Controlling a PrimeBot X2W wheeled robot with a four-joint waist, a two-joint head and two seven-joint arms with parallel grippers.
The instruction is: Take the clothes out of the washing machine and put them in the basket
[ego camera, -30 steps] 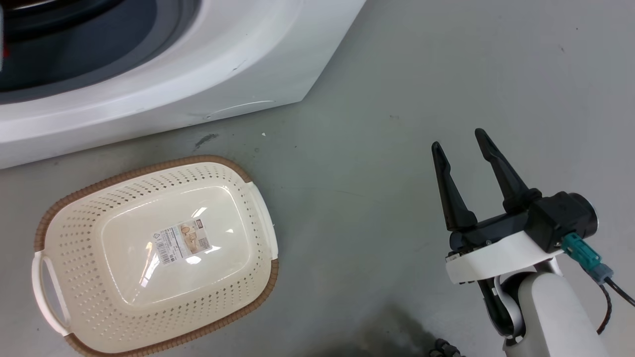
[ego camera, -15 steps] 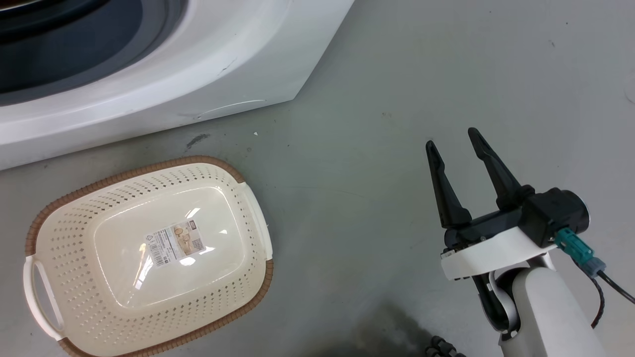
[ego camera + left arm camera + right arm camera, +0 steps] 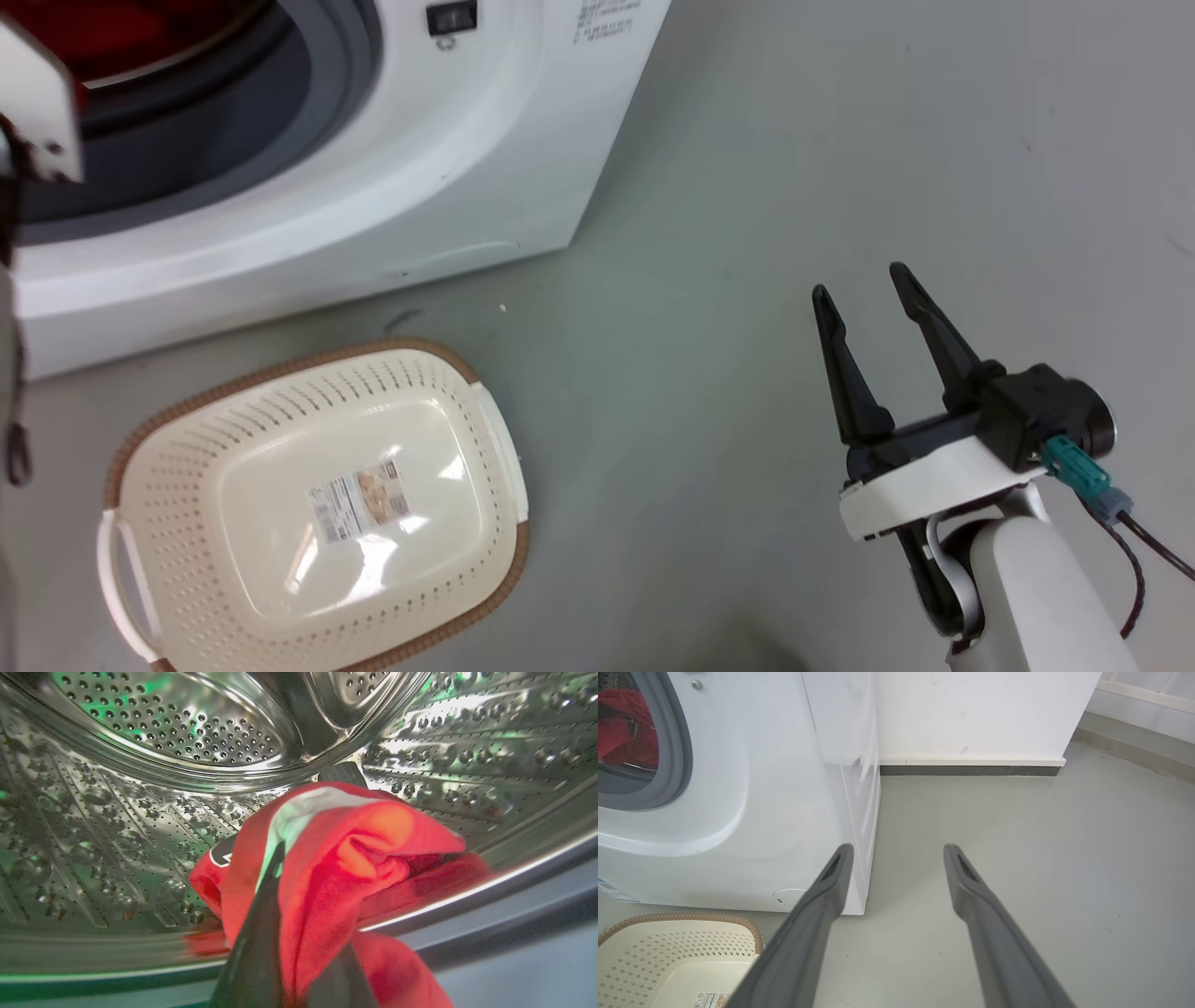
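The washing machine (image 3: 485,140) stands at the upper left with its porthole open, and the red clothes (image 3: 140,28) show inside it. In the left wrist view my left gripper (image 3: 295,872) is inside the steel drum (image 3: 187,728), shut on the red clothes (image 3: 355,849), which bunch up over its fingers (image 3: 261,933). The cream basket (image 3: 168,504) sits on the floor in front of the machine, with a label inside. My right gripper (image 3: 861,283) hangs open over bare floor to the right of the basket. The right wrist view has the right gripper (image 3: 899,848), the washing machine (image 3: 784,788), the clothes (image 3: 626,728) and the basket (image 3: 691,915).
A white part of my left arm (image 3: 37,103) crosses the porthole at the far left. Grey floor (image 3: 709,187) spreads right of the machine. A white wall with a dark baseboard (image 3: 971,770) stands behind it.
The head camera has tilted up, so the porthole, the red clothes and my left arm's white part now show. The right gripper stays open in the same pose.
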